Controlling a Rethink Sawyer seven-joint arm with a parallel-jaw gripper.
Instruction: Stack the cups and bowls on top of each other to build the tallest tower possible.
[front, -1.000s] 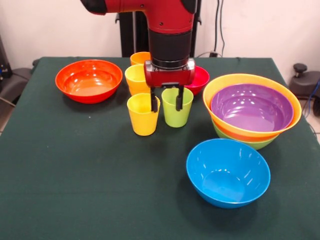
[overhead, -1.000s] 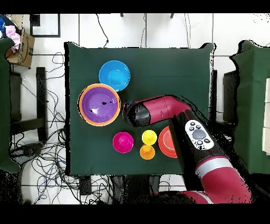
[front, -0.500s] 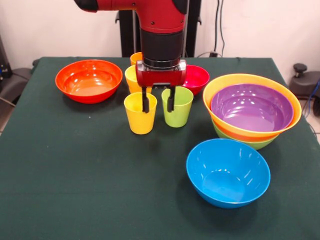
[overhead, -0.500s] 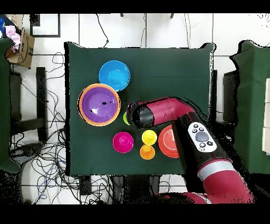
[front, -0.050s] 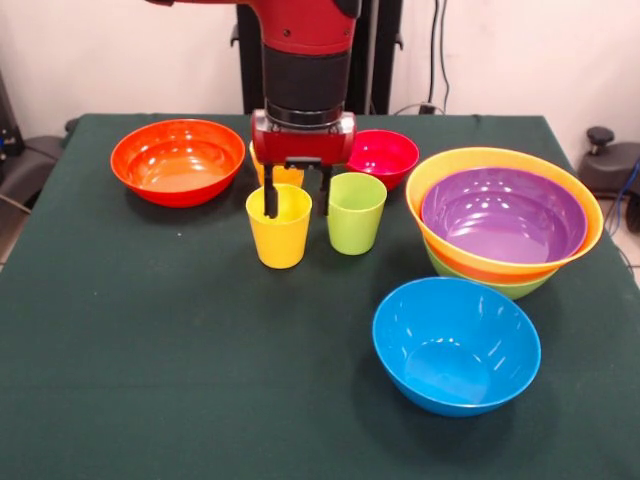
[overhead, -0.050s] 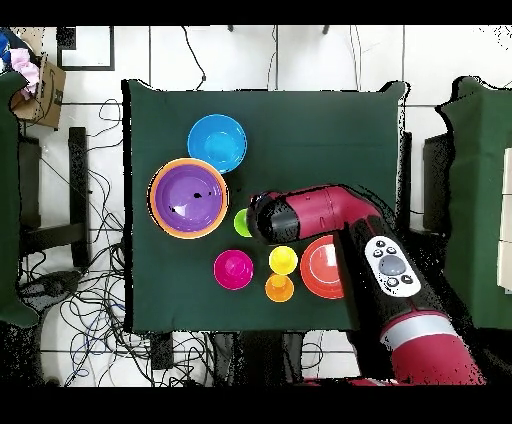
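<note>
Green tabletop (front, -0.050s: 150, 330), mid: gripper (front, -0.050s: 297, 200) fingers spread astride yellow cup (front, -0.050s: 279, 226) rim; lower squarely, then close.

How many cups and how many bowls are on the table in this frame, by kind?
Cups: 4, namely yellow cup, lime green cup, second yellow cup, orange cup.
Bowls: 6, namely red-orange bowl, magenta-red bowl, blue bowl, purple bowl, large orange bowl, lime green bowl.
Total: 10.
</note>
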